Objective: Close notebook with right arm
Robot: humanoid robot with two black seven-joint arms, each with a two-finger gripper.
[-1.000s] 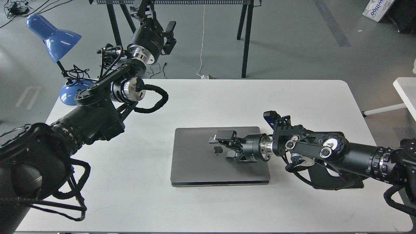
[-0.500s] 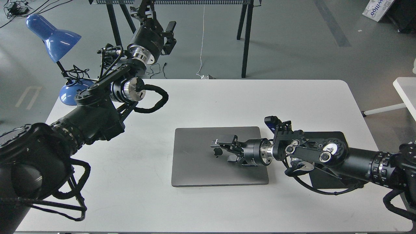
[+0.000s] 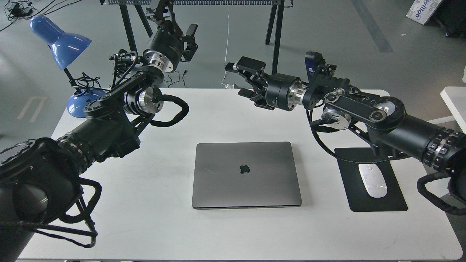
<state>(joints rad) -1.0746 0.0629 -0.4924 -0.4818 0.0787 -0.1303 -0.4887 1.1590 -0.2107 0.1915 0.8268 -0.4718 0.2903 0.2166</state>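
The notebook (image 3: 247, 175) lies shut and flat in the middle of the white table (image 3: 225, 116), lid up, with the dark apple logo showing. My right arm, with the blue module (image 3: 310, 62) near its wrist, is raised above the far side of the table. Its right gripper (image 3: 241, 80) is open and empty, well above and behind the notebook, touching nothing. My left arm is folded up at the far left. The left gripper (image 3: 190, 39) is held high beyond the table's far edge, its fingers apart and holding nothing.
A black mouse pad (image 3: 378, 198) with a white mouse (image 3: 372, 180) lies right of the notebook, under my right forearm. A blue desk lamp (image 3: 60, 42) stands at the far left corner. Black trestle legs (image 3: 275, 43) stand behind the table.
My right gripper has lifted off the notebook's lid and swung up and back toward the far edge. The lid, nearly down a second ago, now lies fully shut. The left arm has not moved.
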